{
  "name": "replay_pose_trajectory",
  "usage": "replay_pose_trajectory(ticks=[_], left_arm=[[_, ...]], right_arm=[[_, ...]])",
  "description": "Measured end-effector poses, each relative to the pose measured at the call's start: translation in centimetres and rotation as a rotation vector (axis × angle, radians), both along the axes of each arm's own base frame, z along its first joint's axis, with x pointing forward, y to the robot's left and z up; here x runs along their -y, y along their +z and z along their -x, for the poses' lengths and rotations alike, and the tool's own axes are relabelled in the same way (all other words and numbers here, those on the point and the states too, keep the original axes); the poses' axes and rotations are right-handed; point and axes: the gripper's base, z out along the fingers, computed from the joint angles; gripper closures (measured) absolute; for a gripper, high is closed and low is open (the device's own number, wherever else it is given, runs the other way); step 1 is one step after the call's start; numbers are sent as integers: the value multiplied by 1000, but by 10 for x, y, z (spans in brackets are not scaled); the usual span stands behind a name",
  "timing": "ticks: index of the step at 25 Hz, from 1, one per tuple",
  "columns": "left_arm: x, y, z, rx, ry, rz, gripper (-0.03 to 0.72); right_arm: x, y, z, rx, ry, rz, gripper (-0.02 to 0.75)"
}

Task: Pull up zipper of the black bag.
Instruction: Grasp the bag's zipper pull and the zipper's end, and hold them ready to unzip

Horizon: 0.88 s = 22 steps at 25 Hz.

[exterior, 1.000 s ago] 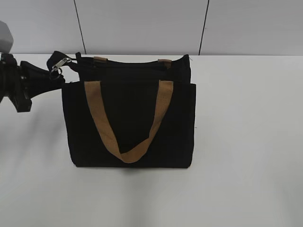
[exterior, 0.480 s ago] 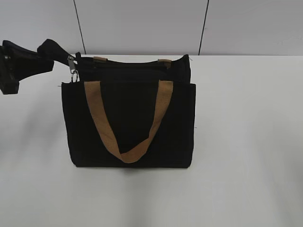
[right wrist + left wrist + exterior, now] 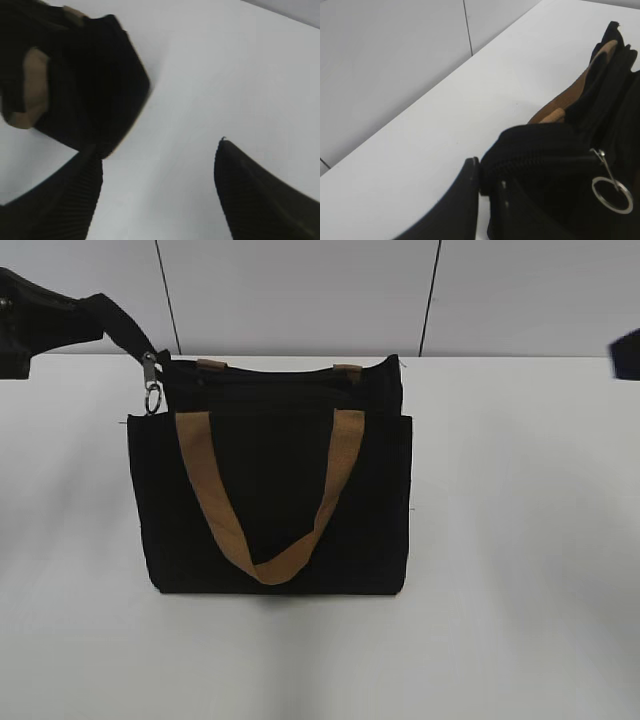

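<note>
The black bag (image 3: 270,500) stands upright on the white table, its tan handle hanging down the front. My left gripper (image 3: 92,318) is at the upper left, shut on the black fabric end tab (image 3: 125,330) of the zip track and holding it taut, up and to the left. In the left wrist view the left gripper (image 3: 487,175) pinches that tab (image 3: 530,150). The zipper pull (image 3: 150,390) with its ring hangs at the bag's top left corner, free of the gripper, and also shows in the left wrist view (image 3: 612,195). My right gripper (image 3: 157,175) is open and empty over the table beside the bag (image 3: 90,75).
The white table (image 3: 520,540) extends all around the bag. A grey panelled wall (image 3: 300,290) stands close behind it. A dark part of the right arm (image 3: 626,355) shows at the right edge of the exterior view.
My left gripper has risen, pulling the end tab up and to the left. The zipper pull has swung down to hang at the bag's corner. The right arm has come into view.
</note>
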Motion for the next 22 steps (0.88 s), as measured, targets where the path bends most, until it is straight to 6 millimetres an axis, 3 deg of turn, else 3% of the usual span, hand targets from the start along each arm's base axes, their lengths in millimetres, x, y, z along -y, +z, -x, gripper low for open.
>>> replay_pose_trajectory(ticks=[4, 8, 13, 17, 22], left_arm=[[-1, 6, -2, -19, -4, -17, 666], [-1, 12, -6, -43, 17, 8, 666], [-1, 18, -8, -38, 16, 17, 666], [-1, 18, -7, -41, 12, 20, 666], [0, 18, -7, -42, 6, 23, 666]], right_arm=[[-58, -8, -30, -103, 110, -28, 211], [-136, -15, -50, -189, 181, -78, 222], [-218, -20, -71, -275, 191, -181, 344], [-255, -20, -86, -323, 187, -277, 377], [-276, -37, -99, -411, 173, -325, 415]])
